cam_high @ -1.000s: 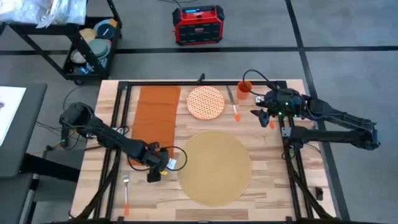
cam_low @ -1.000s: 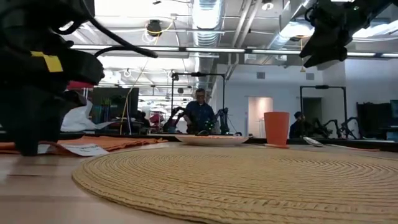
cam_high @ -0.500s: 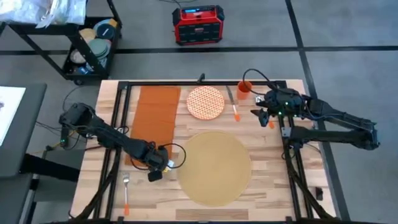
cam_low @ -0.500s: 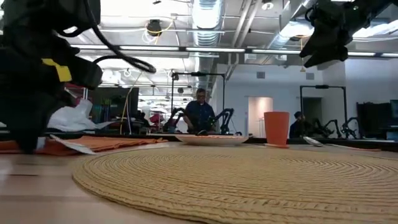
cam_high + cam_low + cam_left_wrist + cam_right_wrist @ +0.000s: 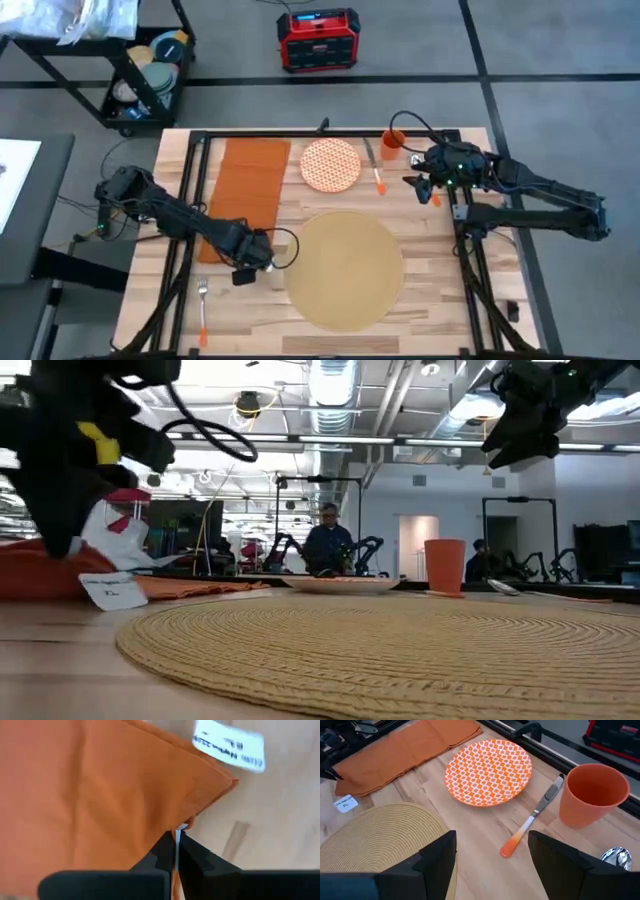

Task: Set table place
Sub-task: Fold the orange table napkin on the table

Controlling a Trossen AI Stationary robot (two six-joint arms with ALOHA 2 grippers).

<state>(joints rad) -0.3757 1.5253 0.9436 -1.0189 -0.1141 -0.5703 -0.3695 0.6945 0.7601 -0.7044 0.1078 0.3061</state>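
Placemat (image 5: 343,268), the round tan woven place, lies flat near the front middle of the table (image 5: 440,290), bare on top, likely kept free as the base for the setting. Left gripper (image 5: 243,273) sits just off the mat's left edge with its fingers clamped on the near corner of the orange napkin (image 5: 245,190); the left wrist view shows cloth pinched between closed fingers and a white tag (image 5: 228,744) hanging off the corner. Low view shows that corner lifted off the wood, so the pinch looks meant for folding the napkin's near end back over itself, though how much of the cloth is off the table is hard to tell. Right gripper (image 5: 424,187) hovers above the table's far right, fingers spread wide and holding nothing, near the cup and cutlery, probably waiting its turn. Count: one placemat, one napkin, one orange-and-white patterned plate (image 5: 330,164) behind the mat, one orange cup (image 5: 393,144) at the far right, one knife (image 5: 373,166) with orange handle between plate and cup, one fork (image 5: 202,313) with orange handle at the front left beside the left arm, one spoon bowl (image 5: 617,856) just visible past the cup in the right wrist view. Nothing is on the mat yet, so the setting is at an early stage.
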